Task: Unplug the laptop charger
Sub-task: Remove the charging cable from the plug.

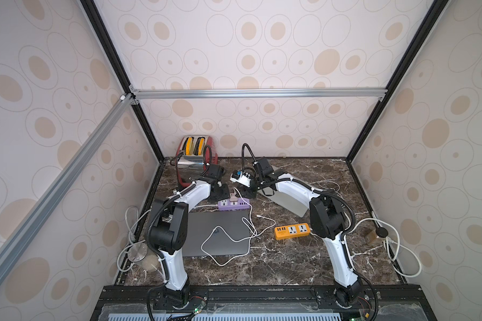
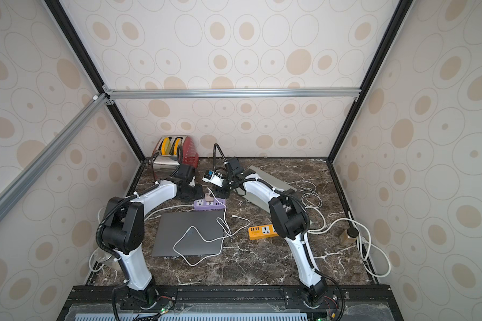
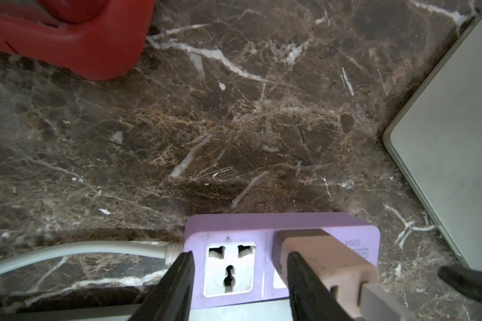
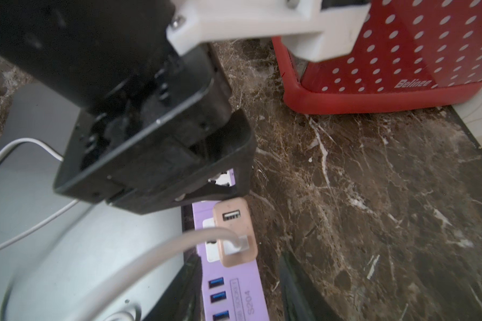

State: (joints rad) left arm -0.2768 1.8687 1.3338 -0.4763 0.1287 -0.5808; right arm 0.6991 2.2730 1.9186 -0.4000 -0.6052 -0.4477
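The laptop charger, a pink block with a white cable, sits plugged into a purple power strip behind the dark closed laptop. My left gripper is open over the strip's end. One finger is at the end face by the strip's cord. The other touches the charger, with a bare socket between them. My right gripper is open and straddles the strip's USB end. Its fingers are short of the charger and touch nothing. Both top views show the two grippers meeting over the strip.
A red dotted toaster stands at the back left. A silver laptop lies under my right arm. An orange power strip and loose white cables lie mid-table. Jars stand at both sides.
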